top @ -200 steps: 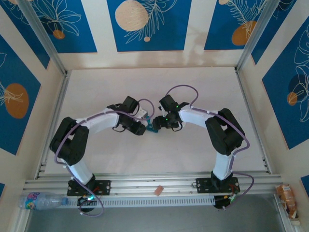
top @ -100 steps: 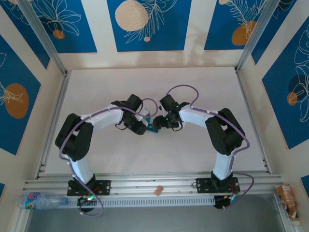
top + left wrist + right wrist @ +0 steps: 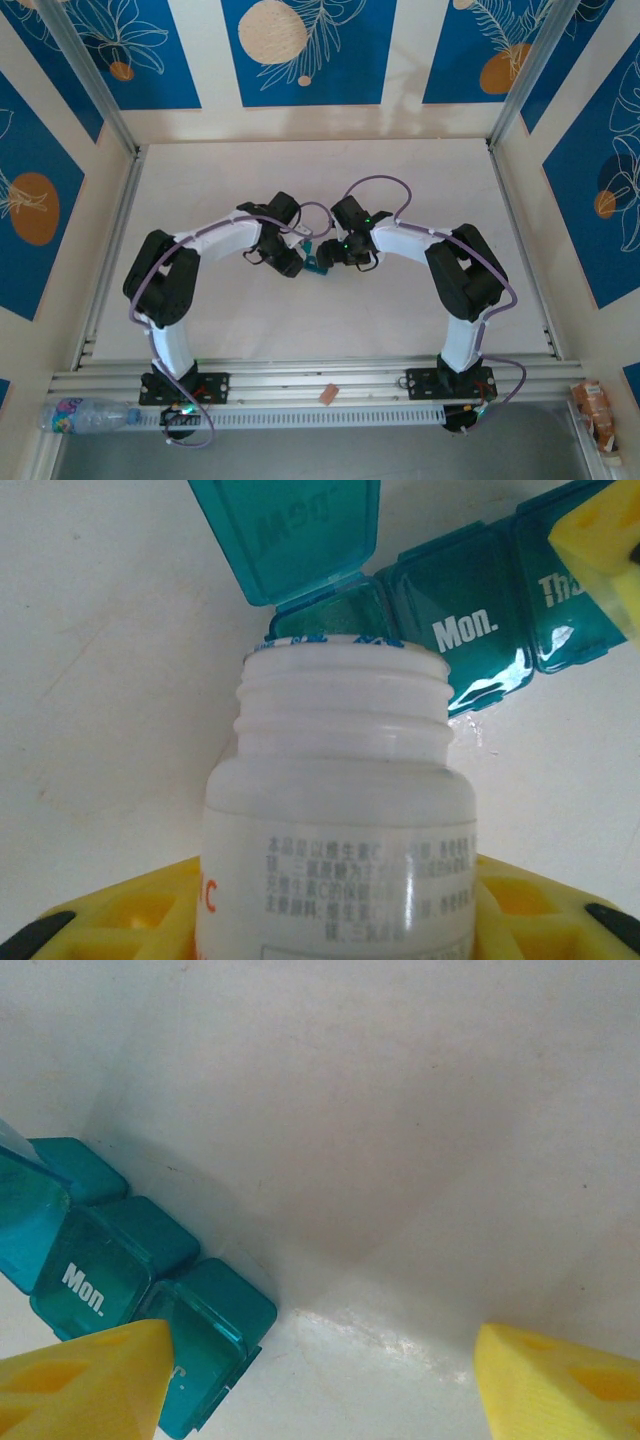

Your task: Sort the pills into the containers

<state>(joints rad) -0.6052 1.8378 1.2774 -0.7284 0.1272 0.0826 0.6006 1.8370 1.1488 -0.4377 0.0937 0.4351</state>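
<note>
My left gripper [image 3: 335, 920] is shut on a white bottle [image 3: 340, 810] with orange print, one yellow finger on each side. The bottle's open threaded mouth leans over the first compartment of the teal containers strip [image 3: 470, 610], whose lid [image 3: 285, 535] stands up. The "Mon." compartment [image 3: 465, 630] is closed. My right gripper [image 3: 320, 1380] is open wide at the strip's far end, with its left finger [image 3: 85, 1380] over the end compartment [image 3: 205, 1335]. From above, both grippers [image 3: 290, 260] [image 3: 328, 256] meet at the strip [image 3: 317, 264] mid-table. No pills are in view.
The white table [image 3: 320, 180] is walled by blue-patterned panels. A plastic water bottle [image 3: 85, 413] lies on the rail at the near left, and a snack packet [image 3: 593, 405] sits at the near right.
My left arm has swung its elbow up and inward, carrying the wrist and bottle slightly right toward the strip. The right arm has stayed still.
</note>
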